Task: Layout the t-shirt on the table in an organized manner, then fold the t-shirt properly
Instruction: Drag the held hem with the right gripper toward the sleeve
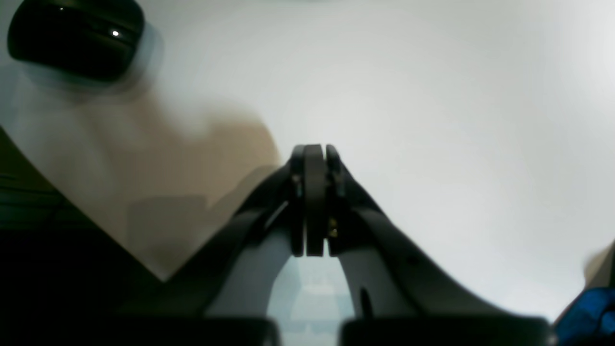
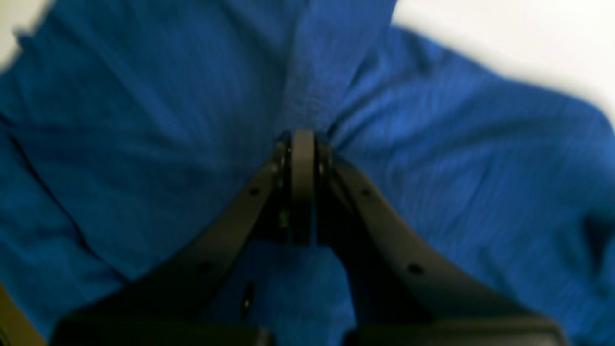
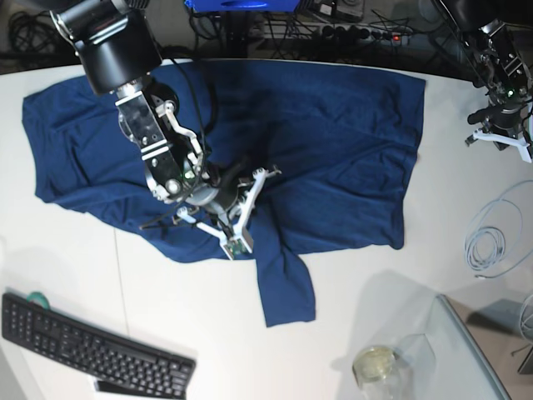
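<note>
Plainly, the risks run from one side of the base view to the other. At the far left the t-shirt point(image 3: 250, 125) lies spread over the white bench point(image 3: 58, 250), its body reaching nearly to the curved back edge, with one sleeve trailing toward the front. A black keyboard point(image 3: 92, 350) sits near the front-left corner, close enough that a dragged hem could snag on it or push it.

Toward the middle, the right gripper point(image 3: 229, 218) sits low on the shirt with its jaws closed; the wrist view shows cloth bunched in a ridge right at the tips, so it appears to pinch a fold of fabric. If the pinch takes more than one layer, a pull would likely drag the whole shirt into a heap instead of smoothing it.

Further right, a glass jar point(image 3: 376, 367) stands near the front edge, just beyond the trailing sleeve; a swept sleeve could tip it.

At the far right, the left gripper point(image 1: 314, 202) has its jaws closed on nothing, above bare bench, well apart from the shirt, so one-handed tugging may skew the layout.
</note>
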`<state>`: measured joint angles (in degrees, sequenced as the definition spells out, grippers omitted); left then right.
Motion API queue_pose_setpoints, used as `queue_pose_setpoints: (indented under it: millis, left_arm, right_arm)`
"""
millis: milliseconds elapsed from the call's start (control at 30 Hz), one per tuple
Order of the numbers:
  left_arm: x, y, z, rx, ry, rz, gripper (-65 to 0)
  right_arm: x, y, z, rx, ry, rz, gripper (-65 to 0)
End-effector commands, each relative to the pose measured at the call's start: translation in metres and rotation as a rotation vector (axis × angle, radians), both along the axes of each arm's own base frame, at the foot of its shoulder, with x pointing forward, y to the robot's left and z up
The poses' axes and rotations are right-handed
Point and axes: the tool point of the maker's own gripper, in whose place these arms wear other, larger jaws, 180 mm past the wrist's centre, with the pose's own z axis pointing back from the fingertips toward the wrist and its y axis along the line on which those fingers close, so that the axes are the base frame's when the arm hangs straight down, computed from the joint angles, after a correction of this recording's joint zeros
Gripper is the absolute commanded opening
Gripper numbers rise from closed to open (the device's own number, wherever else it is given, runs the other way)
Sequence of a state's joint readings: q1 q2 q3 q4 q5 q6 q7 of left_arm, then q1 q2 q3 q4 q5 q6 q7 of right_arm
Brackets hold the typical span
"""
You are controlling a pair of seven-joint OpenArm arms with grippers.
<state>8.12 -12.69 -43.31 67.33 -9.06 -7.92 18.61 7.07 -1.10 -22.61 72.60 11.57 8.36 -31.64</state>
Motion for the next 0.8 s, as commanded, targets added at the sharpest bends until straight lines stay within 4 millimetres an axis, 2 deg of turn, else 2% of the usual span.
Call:
queue_pose_setpoints:
  millis: [0,100,167,233,300,367,433,567,667,767]
  left_arm:
    - [0.008,0.01,0.016,0.039,-0.039,-0.004,-65.0]
    - [0.009,0.01,0.017,0.04,-0.042,-0.005,-65.0]
    - [0.009,0.01,0.017,0.04,-0.042,-0.005,-65.0]
    - [0.009,0.01,0.017,0.04,-0.042,-0.005,-65.0]
    - [0.008,0.01,0.016,0.04,-0.039,-0.005,-65.0]
    - [0.007,0.01,0.016,0.039,-0.035,-0.005,-65.0]
    - [0.005,0.01,0.015,0.039,-0.03,-0.005,-65.0]
    - [0.004,0.009,0.013,0.035,-0.027,-0.005,-65.0]
    - [0.004,0.009,0.013,0.035,-0.027,-0.005,-65.0]
    - [0.003,0.009,0.013,0.035,-0.026,-0.005,-65.0]
  right_arm:
    - [0.013,0.008,0.015,0.04,-0.047,-0.008,-64.4]
    - [0.008,0.007,0.007,0.029,-0.022,-0.005,-63.3]
    - [0.01,0.009,0.012,0.036,-0.036,-0.001,-57.5]
    - [0.016,0.013,0.023,0.051,-0.066,0.0,-48.3]
    - [0.036,0.014,0.039,0.053,-0.112,0.0,-40.1]
    - [0.056,0.017,0.043,0.045,-0.114,-0.003,-35.0]
    - [0.079,0.022,0.039,0.037,-0.108,-0.013,-34.4]
    - [0.121,0.015,0.024,0.016,-0.121,-0.055,-33.9]
    - [0.141,0.0,0.013,-0.006,-0.131,-0.094,-33.8]
    - [0.15,-0.018,0.004,-0.016,-0.135,-0.137,-33.8]
